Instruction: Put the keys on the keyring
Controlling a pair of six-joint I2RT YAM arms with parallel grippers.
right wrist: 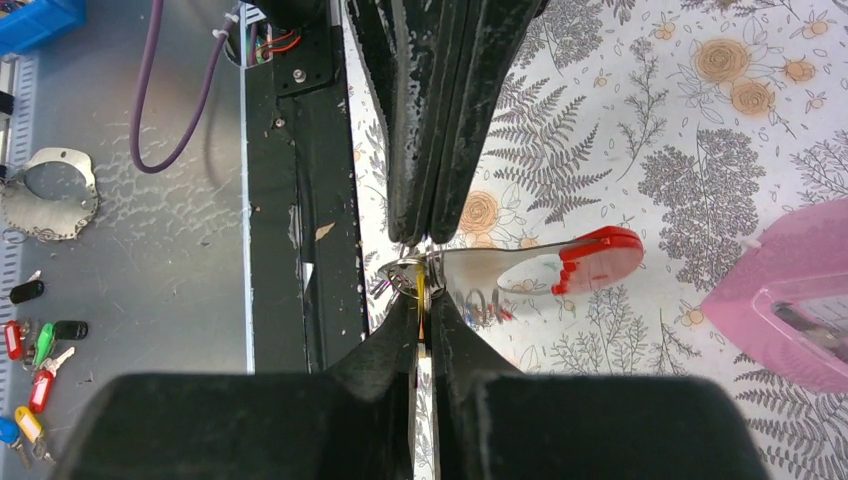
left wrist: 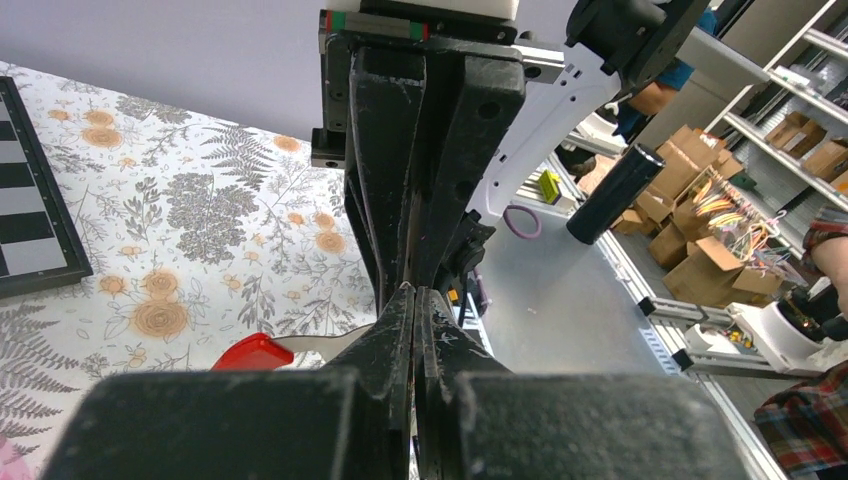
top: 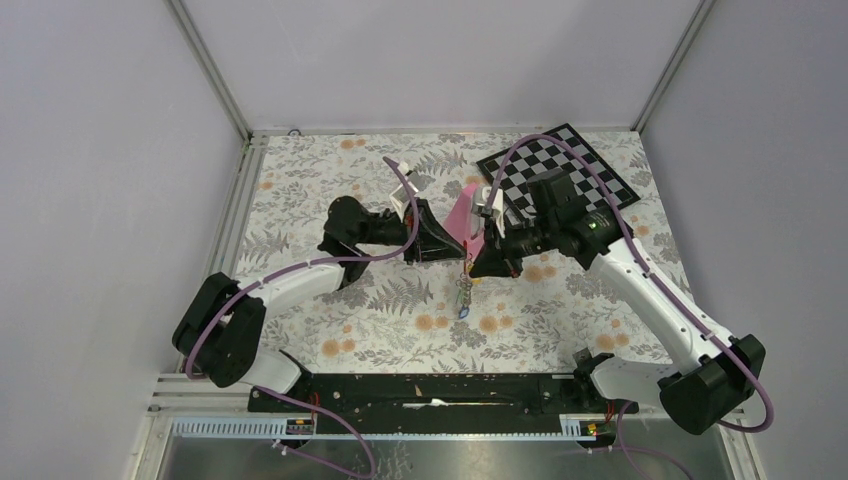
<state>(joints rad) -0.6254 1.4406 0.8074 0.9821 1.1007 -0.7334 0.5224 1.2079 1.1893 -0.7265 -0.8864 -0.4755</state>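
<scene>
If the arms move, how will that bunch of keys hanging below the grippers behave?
It will probably swing: the keys appear to dangle freely in a loose string. They are likely light, being small. The keyring itself looks rigid, so it should hold its shape.

The checkerboard (top: pixel 556 170) lies in the table's (top: pixel 400 330) far right corner, the pyramid (top: pixel 462 215) just left of it, and the keyring (right wrist: pixel 590 262) before the pyramid, near the middle.

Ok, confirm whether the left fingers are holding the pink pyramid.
No, the left fingers clamp the keyring; the pink pyramid stands apart, untouched.
</scene>
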